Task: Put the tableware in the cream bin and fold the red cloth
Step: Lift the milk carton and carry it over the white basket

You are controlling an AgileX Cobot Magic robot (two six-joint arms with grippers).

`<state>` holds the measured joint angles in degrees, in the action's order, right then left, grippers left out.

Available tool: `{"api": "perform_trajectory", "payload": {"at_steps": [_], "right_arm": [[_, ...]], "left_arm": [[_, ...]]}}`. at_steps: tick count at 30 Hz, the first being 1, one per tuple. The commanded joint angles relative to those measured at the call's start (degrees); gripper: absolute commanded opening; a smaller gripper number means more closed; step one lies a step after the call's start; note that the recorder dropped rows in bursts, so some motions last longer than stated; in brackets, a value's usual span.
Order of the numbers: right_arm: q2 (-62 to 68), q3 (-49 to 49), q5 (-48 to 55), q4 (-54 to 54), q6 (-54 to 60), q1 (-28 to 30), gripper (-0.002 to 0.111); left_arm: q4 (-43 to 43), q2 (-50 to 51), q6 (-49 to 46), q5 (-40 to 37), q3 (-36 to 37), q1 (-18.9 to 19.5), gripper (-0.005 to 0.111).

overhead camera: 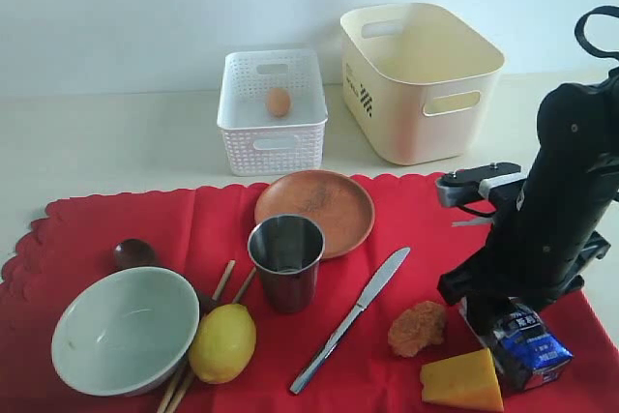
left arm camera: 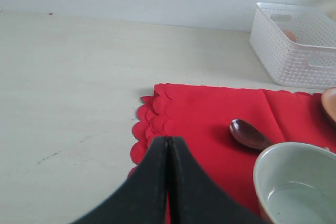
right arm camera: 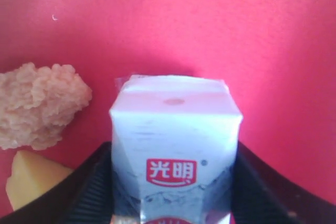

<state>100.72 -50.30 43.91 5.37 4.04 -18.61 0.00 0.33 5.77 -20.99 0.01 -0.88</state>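
At near right the right pincer [right arm camera: 173, 153] is visible in the exterior view — its wrist view shows it grasping the milk carton [right arm camera: 176, 114]. Only the other wrist view shows the left pincer [left arm camera: 168, 140] — clenched, at the left edge of the red cloth [left arm camera: 210, 114] spread on the worktop [left arm camera: 68, 77].

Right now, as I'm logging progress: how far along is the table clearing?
Done: an egg sits in the white basket, but the cream bin shows nothing inside. In hand: the right gripper clamps the milk carton; the left gripper is shut and empty over the red cloth. Left: bowl, cup, plate, spoon, chopsticks and knife all sit on the flat, unfolded cloth.
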Motion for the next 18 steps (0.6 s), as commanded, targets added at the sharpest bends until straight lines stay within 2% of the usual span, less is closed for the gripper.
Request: {"api": "perform_trajectory", "payload": {"at_steps": [1,7,13,18], "right_arm": [[-6.3,-1.2,-1.1,-0.3,1.9,0.0,0.000],[-12.4,-8.7,-0.4,3.6,5.3,0.0,0.000],[-10.4,-18.6,-0.8,17.5,19.0,0.0,0.000],[-3.4,-28.0,0.7,32.9,31.8,0.0,0.000]], "left_arm": [[0.0,-0.3,0.1,0.4,0.0,0.0,0.001],[0.0,-0.3,0.1,0.4,0.0,0.0,0.001],[0.0,-0.3,0.1,0.4,0.0,0.0,0.001],[0.0,-0.3,0.1,0.4,0.0,0.0,0.001]]}}
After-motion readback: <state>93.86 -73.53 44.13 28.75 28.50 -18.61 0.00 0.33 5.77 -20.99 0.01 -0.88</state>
